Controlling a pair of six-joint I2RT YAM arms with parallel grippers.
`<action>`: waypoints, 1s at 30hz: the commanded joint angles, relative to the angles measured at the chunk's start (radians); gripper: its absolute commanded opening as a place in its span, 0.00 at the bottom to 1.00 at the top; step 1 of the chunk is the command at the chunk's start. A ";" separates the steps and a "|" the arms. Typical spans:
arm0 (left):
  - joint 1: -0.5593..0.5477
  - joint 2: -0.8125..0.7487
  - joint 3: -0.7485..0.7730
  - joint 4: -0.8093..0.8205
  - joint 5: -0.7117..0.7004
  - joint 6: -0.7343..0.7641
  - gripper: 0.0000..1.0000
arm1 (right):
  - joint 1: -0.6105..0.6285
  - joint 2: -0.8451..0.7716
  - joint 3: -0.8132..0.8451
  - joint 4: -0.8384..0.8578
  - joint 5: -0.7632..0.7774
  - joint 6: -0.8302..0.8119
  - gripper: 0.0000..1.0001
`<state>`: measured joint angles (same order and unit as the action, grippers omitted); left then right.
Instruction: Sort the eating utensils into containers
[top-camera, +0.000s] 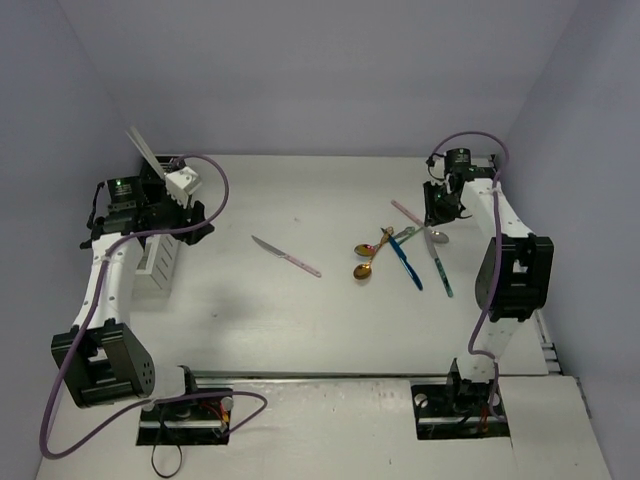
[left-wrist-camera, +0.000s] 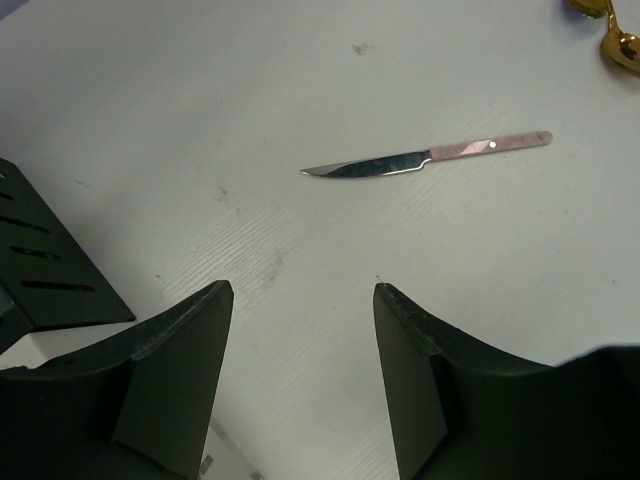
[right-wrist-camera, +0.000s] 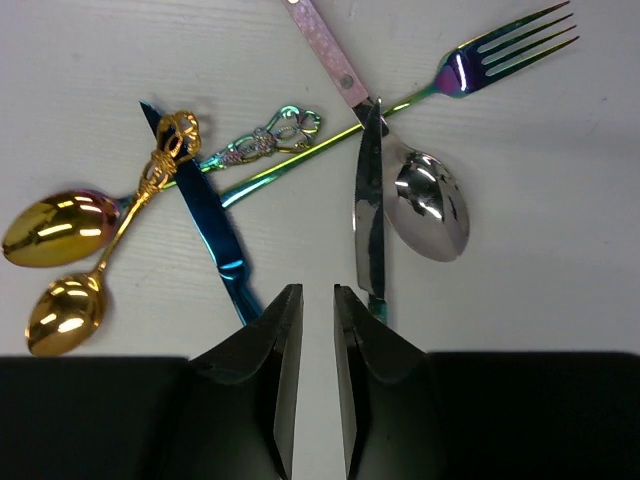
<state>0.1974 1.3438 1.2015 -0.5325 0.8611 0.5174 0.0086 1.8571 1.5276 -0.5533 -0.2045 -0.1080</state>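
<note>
Just ahead of R gripper (right-wrist-camera: 313, 292), fingers nearly closed w/ nothing between, lie blue knife (right-wrist-camera: 215, 235) & silver spoon (right-wrist-camera: 430, 205); L gripper (left-wrist-camera: 302, 290) wide open, empty, pink-handled knife (left-wrist-camera: 430, 157) beyond, black caddy (left-wrist-camera: 50, 270) off its left finger

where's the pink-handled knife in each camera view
Top external: the pink-handled knife lies alone mid-table, left of the gold spoons.
Left wrist: upper middle, with its blade pointing left.
Right wrist: not in it; the pink handle there belongs to a pink-handled spoon.
Shared landmark: the gold spoons, at the top right corner in left wrist and at the left in right wrist.
</note>
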 joint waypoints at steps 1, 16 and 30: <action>0.002 -0.049 -0.011 0.089 0.015 -0.015 0.56 | 0.031 0.037 0.093 0.020 0.012 0.246 0.16; 0.002 -0.049 -0.077 0.172 0.015 -0.071 0.57 | 0.081 0.236 0.185 0.023 0.174 0.416 0.25; 0.004 -0.028 -0.123 0.269 0.019 -0.142 0.60 | 0.066 0.325 0.226 0.020 0.175 0.421 0.28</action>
<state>0.1974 1.3277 1.0637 -0.3429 0.8593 0.3975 0.0889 2.1848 1.7092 -0.5289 -0.0500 0.2908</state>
